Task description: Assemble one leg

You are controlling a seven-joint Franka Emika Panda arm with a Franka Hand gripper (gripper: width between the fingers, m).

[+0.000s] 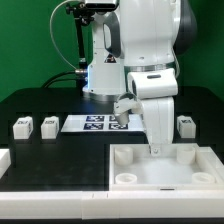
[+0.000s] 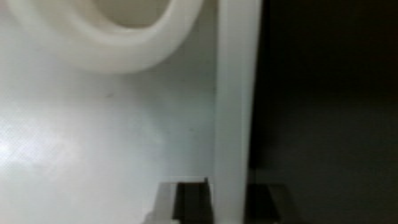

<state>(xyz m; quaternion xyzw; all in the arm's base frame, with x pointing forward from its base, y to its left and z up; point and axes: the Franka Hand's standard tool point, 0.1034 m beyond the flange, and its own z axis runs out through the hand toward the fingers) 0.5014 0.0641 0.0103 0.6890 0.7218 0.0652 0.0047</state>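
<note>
Exterior view, from its left: a leg (image 1: 20, 126) and a second leg (image 1: 48, 125) are lying left of the marker board (image 1: 98, 123). Right of the board, the gripper (image 1: 156, 149) is reaching down onto the tray (image 1: 165, 187). Its fingers (image 2: 185, 203) are straddling the tray's wall (image 2: 235, 110), and they are pinching it. A third leg (image 1: 185, 124) is lying farther right.

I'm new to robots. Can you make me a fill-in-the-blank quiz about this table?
The table is ___.
On the exterior view's left lie ___ small tagged blocks.
The gripper points down at the big ___ tray.
Missing: black; two; white.
</note>
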